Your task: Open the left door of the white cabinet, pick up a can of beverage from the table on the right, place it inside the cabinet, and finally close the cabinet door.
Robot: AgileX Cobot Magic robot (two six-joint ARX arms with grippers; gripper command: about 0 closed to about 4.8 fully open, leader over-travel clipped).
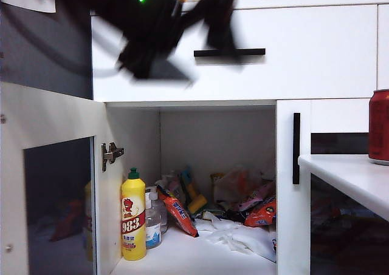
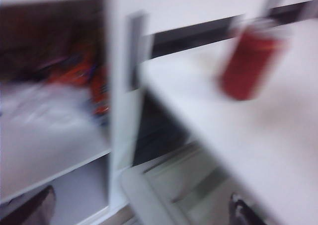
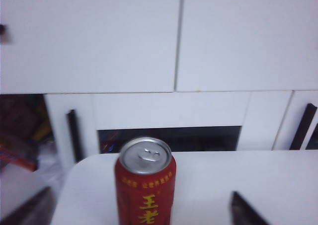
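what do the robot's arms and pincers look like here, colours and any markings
In the exterior view one arm is a blurred black shape with a bright green light strip near its top. It is the left arm. Each wrist view shows only dark fingertips at the frame's lower corners: the left pincer and the right pincer. No cables or lettering are legible.

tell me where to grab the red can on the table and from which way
Grip the can of beverage around its round side wall, mid-height, coming in level from the table edge side. It stands upright with bare tabletop around it, and its flat top offers no hold. The right end effector already frames it, jaws open either side; the left end effector is open too.
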